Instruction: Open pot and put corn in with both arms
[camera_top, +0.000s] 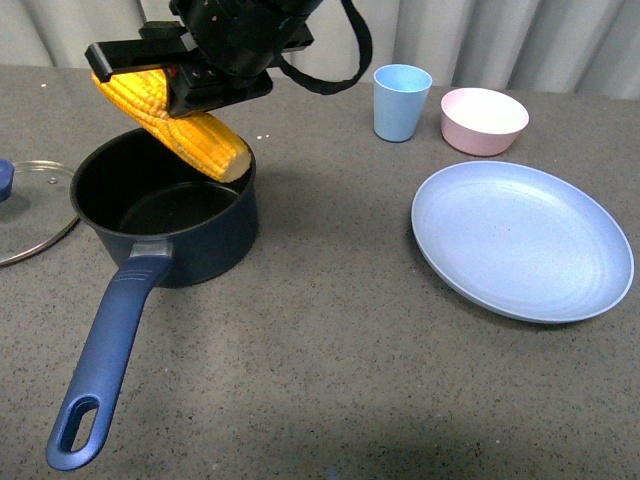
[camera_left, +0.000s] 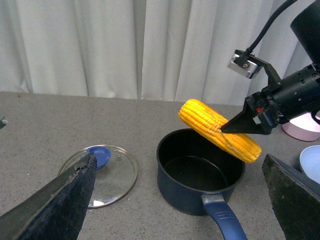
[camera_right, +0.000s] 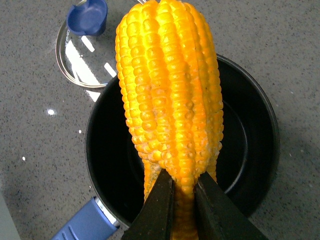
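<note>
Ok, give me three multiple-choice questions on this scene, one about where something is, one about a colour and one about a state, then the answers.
1. Where is the glass lid?
A. on the pot
B. flat on the table beside the pot
C. on the plate

2. What colour is the cup?
A. light blue
B. pink
C. yellow

3. What is the right claw doing?
A. hanging open
B. gripping the lid knob
C. gripping the corn above the pot

Answers:
1 B, the pot stands open with the lid lying next to it.
2 A, the cup beside the pink bowl is light blue.
3 C, its fingers pinch the corn over the open pot.
</note>
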